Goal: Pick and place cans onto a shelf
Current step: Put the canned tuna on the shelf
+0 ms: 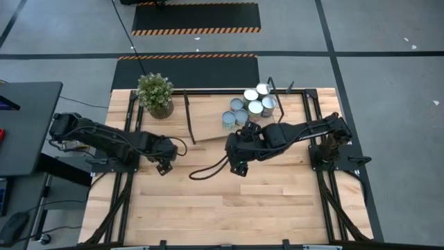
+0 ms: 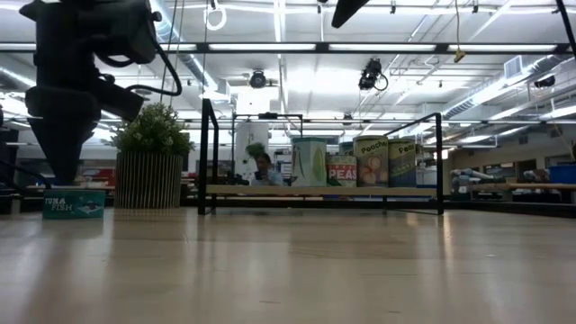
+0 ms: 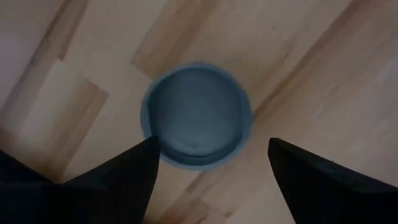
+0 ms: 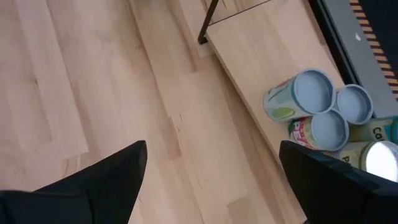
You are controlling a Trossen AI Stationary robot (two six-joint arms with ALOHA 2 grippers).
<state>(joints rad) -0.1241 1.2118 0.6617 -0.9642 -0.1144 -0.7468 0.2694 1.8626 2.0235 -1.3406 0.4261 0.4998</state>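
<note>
On the left part of the table, the left gripper (image 1: pixel 164 167) hangs over one low can (image 3: pixel 197 114) that stands alone on the bare wood, well apart from the shelf (image 1: pixel 211 114); in the left wrist view its two fingers (image 3: pixel 127 177) are spread wide, one on each side of the round blue-grey top, and they do not touch it; in the low view this can (image 2: pixel 74 203) carries the words "tuna fish" and sits directly under the arm. I judge that the step in hand is the pick of this can; the next move calls for a straight descent until the fingers stand beside the wall of the can, then closing, then a lift toward the shelf.

The can stands upright, its flat top toward the camera above; its long axis is hard to name, because it is wider than tall, so the fingers must take it across the round side.

The right gripper (image 1: pixel 240 167) waits near the middle of the table, its fingers (image 4: pixel 106 177) wide apart over bare wood, holding nothing. The other cans (image 1: pixel 251 105) stand upright in a tight group at the right end of the shelf, touching or almost touching each other; a potted plant (image 1: pixel 155 94) stands beside the left end of the shelf.
</note>
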